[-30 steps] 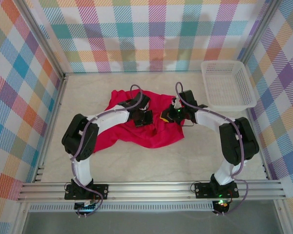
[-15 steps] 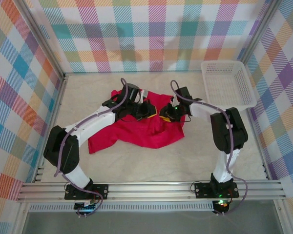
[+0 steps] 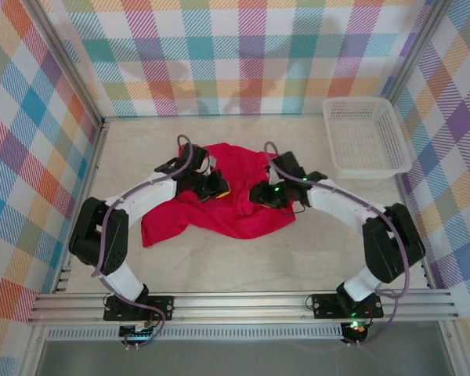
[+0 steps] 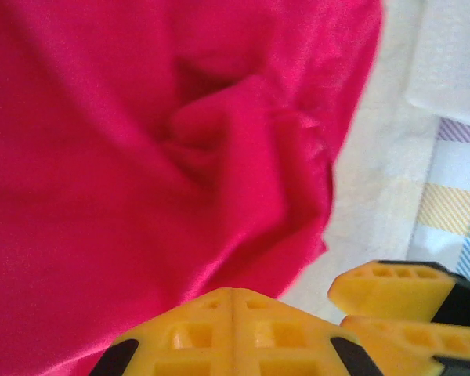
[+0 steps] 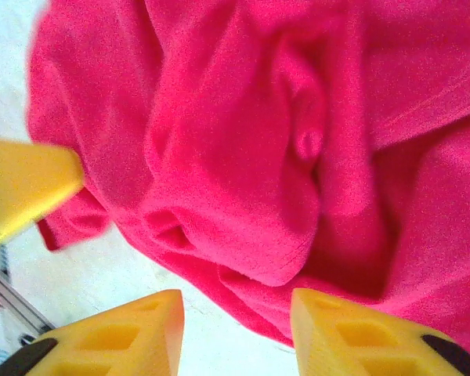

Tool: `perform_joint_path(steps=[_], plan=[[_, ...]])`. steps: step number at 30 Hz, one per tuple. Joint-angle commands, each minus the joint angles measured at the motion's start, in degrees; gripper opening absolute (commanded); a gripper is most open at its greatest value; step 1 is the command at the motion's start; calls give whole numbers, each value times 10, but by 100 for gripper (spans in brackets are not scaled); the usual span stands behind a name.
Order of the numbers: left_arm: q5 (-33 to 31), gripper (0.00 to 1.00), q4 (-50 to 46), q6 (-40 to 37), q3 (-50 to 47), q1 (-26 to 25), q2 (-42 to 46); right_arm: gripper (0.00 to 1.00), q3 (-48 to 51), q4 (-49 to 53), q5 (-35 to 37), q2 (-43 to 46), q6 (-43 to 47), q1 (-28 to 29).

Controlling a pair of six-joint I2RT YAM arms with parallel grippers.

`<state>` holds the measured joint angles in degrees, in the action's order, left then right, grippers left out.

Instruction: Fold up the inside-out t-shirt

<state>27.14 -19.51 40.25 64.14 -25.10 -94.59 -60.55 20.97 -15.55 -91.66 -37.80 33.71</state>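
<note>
The inside-out t-shirt (image 3: 243,215) lies crumpled in a bright red heap on the table's middle, with both grippers over it. My left gripper (image 3: 218,188) hovers over its left part, its yellow fingertips (image 4: 233,296) pressed together with no cloth showing between them. My right gripper (image 3: 257,194) is over the shirt's right part, a short way from the left one. In the right wrist view its jaws (image 5: 235,329) stand open above a folded hem of the t-shirt (image 5: 243,141), nothing between them. In the left wrist view the t-shirt (image 4: 141,157) is deeply creased.
A white mesh basket (image 3: 366,137) stands at the back right corner. Checked walls close the table (image 3: 298,258) on three sides. The arms' mounting rail (image 3: 243,304) runs along the near edge. Bare tabletop surrounds the shirt.
My right gripper has opened and shifted nearer over the shirt. My left gripper, still shut, swung back and left. The cloth lies about as it did before.
</note>
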Motion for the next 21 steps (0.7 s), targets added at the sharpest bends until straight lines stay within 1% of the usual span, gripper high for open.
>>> perform_joint_path(steps=[1, 4, 5, 6, 7, 8, 9, 10, 13, 17, 19, 21], plan=[[-9, 6, -13, -14, -49, 30, 31, 46, -22, 13, 31, -48, 12, 15], [-9, 7, 3, -10, -75, 37, 29, 46, -29, -10, 24, -81, 12, 16], [-12, 7, 9, -9, -79, 37, 24, 41, -35, -13, 25, -91, 12, 16], [-14, 7, 18, -7, -85, 37, 18, 36, -45, -10, 25, -98, 12, 16], [-17, 7, 24, -5, -87, 37, 11, 27, -52, -7, 25, -101, 13, 16], [-21, 7, 30, -5, -87, 37, 0, 15, -63, 1, 26, -100, 14, 16], [-23, 7, 31, -5, -87, 37, -11, 6, -71, 11, 27, -95, 15, 16], [-27, 6, 31, -6, -84, 38, -25, 0, -82, 25, 28, -86, 17, 17], [-42, 4, 23, -19, -68, 42, -67, 0, -115, 80, 30, -47, 31, 20], [-95, 2, -13, -41, -56, 48, -96, 0, -157, 146, 16, 16, 41, 22], [-118, 1, -27, -48, -51, 48, -102, 0, -170, 159, 1, 45, 41, 22], [-123, 0, -28, -50, -54, 48, -104, 0, -181, 159, -14, 67, 35, 22]])
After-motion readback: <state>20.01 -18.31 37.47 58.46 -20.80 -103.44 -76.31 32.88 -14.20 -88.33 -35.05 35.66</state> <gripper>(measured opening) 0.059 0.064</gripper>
